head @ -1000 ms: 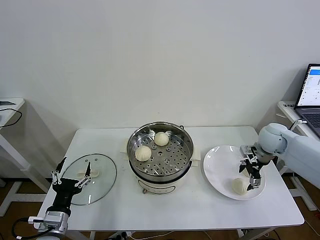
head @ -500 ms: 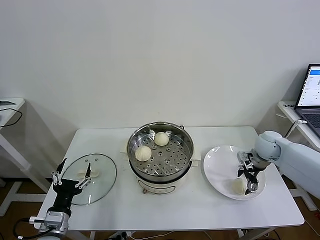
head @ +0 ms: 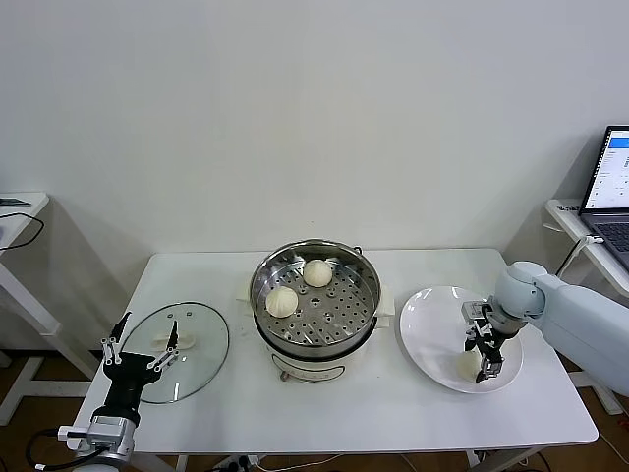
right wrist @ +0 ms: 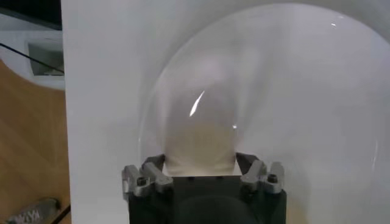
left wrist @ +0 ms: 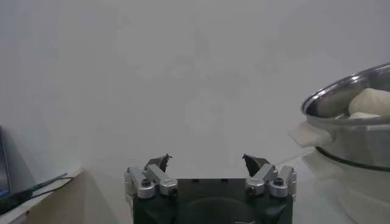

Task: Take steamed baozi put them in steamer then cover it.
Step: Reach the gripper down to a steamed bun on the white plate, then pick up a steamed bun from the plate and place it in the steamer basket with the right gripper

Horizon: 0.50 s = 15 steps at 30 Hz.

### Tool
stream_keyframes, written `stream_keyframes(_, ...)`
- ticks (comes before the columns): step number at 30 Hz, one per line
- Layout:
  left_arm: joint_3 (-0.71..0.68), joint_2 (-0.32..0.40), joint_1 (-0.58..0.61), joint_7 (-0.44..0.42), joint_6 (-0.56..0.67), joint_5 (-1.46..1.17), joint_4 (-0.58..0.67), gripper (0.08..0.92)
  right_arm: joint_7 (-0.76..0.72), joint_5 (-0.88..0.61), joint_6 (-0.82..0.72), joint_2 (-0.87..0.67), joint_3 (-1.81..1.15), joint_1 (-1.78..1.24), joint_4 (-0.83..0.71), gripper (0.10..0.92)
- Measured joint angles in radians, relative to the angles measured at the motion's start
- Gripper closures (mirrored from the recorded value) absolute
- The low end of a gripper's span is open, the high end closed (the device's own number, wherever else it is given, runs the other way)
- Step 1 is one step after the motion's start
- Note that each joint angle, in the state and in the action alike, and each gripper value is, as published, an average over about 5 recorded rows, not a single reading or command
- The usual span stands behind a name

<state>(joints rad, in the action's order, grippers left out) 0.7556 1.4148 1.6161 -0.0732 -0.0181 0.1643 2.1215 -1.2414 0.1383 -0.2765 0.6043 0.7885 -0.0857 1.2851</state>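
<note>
The steel steamer (head: 316, 351) stands mid-table with two steamed baozi (head: 316, 272) (head: 282, 301) on its perforated tray. A third baozi (head: 466, 365) lies on the white plate (head: 428, 324) at the right. My right gripper (head: 479, 360) is down on the plate, closing on that baozi (right wrist: 200, 146), which fills the space between its fingers (right wrist: 244, 163). My left gripper (head: 150, 321) is parked open at the front left, above the near edge of the glass lid (head: 197, 339). In the left wrist view the gripper (left wrist: 206, 159) holds nothing, and the steamer (left wrist: 341, 97) is off to one side.
A laptop (head: 611, 187) sits on a side table beyond the table's right edge. Another small table (head: 20, 211) stands at the far left. The white wall is close behind.
My right gripper has come down around the baozi on the plate and is closing on it. The left arm has not moved.
</note>
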Motion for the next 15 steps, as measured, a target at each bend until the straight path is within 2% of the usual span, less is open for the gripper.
stream_keyframes(15, -0.004, 0.0, 0.001, 0.002, -0.005, 0.002, 0.012, 0.177, -0.027, -0.069, 0.014, -0.029, 0.032, 0.108, 0.029, 0.381)
